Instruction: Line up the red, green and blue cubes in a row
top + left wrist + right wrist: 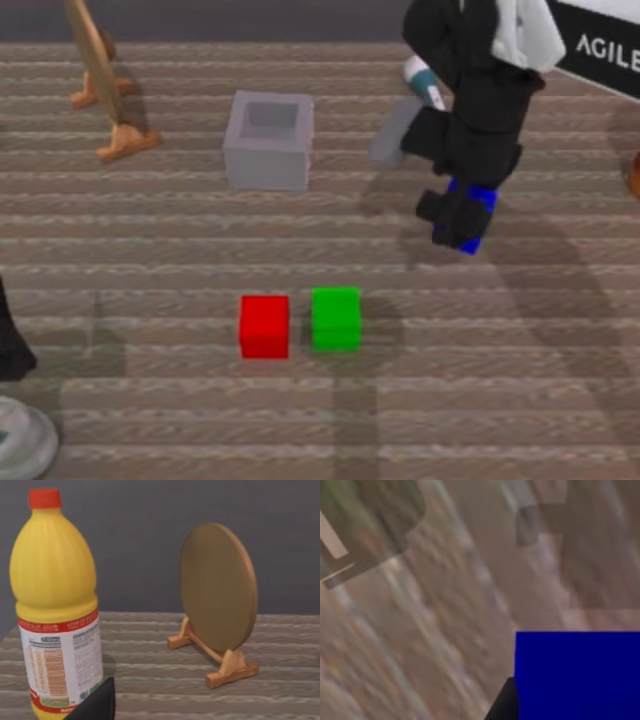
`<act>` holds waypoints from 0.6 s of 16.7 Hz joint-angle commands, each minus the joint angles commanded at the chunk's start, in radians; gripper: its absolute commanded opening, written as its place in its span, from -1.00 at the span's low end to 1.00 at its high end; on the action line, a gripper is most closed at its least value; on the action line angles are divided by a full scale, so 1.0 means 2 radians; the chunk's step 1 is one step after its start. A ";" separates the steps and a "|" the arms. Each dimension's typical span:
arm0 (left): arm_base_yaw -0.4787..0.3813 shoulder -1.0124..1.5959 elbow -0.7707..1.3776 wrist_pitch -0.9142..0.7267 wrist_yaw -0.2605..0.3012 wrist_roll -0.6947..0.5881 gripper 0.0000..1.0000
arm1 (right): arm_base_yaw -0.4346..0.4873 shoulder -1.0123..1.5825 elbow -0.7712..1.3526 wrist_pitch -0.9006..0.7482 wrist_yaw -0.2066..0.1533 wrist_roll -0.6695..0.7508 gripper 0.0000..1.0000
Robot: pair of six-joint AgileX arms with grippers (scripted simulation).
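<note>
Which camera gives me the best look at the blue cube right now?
The right wrist view: the blue cube fills its lower corner, close up. The top view shows only blue slivers under the right pincer, right of the grey box. The left wrist view misses it entirely.

I am seeing a bright red cube [264,326], a bright green cube [335,319], a deep blue cube [481,212], a grey hollow box [268,141], and a brown table with pale stripes [150,270].
</note>
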 joint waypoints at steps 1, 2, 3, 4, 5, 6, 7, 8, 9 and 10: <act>0.000 0.000 0.000 0.000 0.000 0.000 1.00 | 0.007 -0.014 -0.017 0.004 0.000 -0.020 -1.00; 0.000 0.000 0.000 0.000 0.000 0.000 1.00 | 0.015 -0.028 -0.036 0.008 0.000 -0.041 -1.00; 0.000 0.000 0.000 0.000 0.000 0.000 1.00 | 0.024 -0.043 -0.056 0.012 -0.001 -0.063 -1.00; 0.000 0.000 0.000 0.000 0.000 0.000 1.00 | 0.032 -0.058 -0.076 0.016 -0.001 -0.086 -1.00; 0.000 0.000 0.000 0.000 0.000 0.000 1.00 | 0.040 -0.073 -0.095 0.020 -0.001 -0.109 -1.00; 0.000 0.000 0.000 0.000 0.000 0.000 1.00 | 0.048 -0.086 -0.113 0.024 -0.002 -0.130 -1.00; 0.000 0.000 0.000 0.000 0.000 0.000 1.00 | 0.055 -0.098 -0.128 0.027 -0.002 -0.148 -1.00; 0.000 0.000 0.000 0.000 0.000 0.000 1.00 | 0.060 -0.107 -0.140 0.030 -0.002 -0.160 -1.00; 0.000 0.000 0.000 0.000 0.000 0.000 1.00 | 0.063 -0.113 -0.147 0.032 -0.002 -0.168 -1.00; 0.000 0.000 0.000 0.000 0.000 0.000 1.00 | 0.064 -0.115 -0.149 0.032 -0.002 -0.170 -1.00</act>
